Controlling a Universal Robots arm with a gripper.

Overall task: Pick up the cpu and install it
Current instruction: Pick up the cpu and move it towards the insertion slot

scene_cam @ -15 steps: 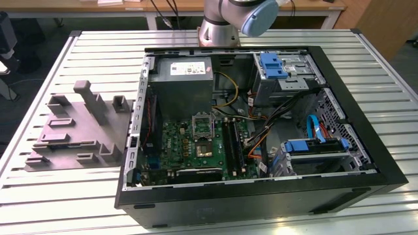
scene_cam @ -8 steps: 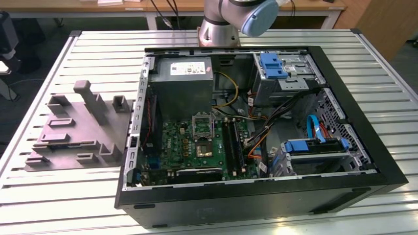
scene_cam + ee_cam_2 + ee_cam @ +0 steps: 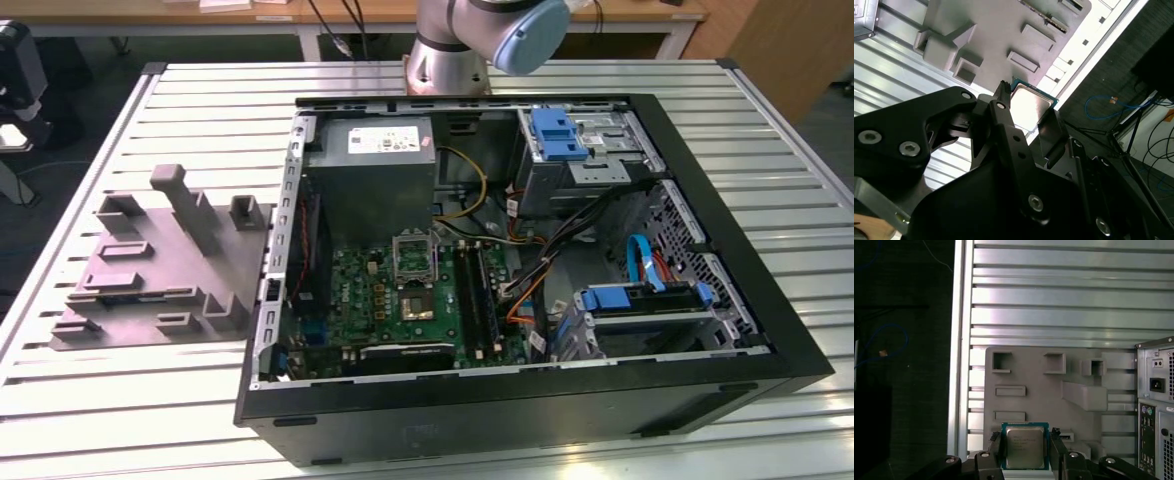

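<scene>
the black claw [image 3: 1026, 441] is clamping the small square silvery-topped cpu [image 3: 1024, 447] by two opposite edges. its metal face is facing the first wrist view, with the grey moulded tray [image 3: 1054, 390] behind it.

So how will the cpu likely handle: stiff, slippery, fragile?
The cpu is a flat, metal-topped square, so probably rigid and light. The jaws pinch only its thin edges, and its top looks smooth, so it might slip or twist. Its thin green rim suggests fragility if dropped.

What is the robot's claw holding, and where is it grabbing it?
The claw holds the cpu, pinching it by two opposite side edges; its flat metal top stays uncovered.
</scene>
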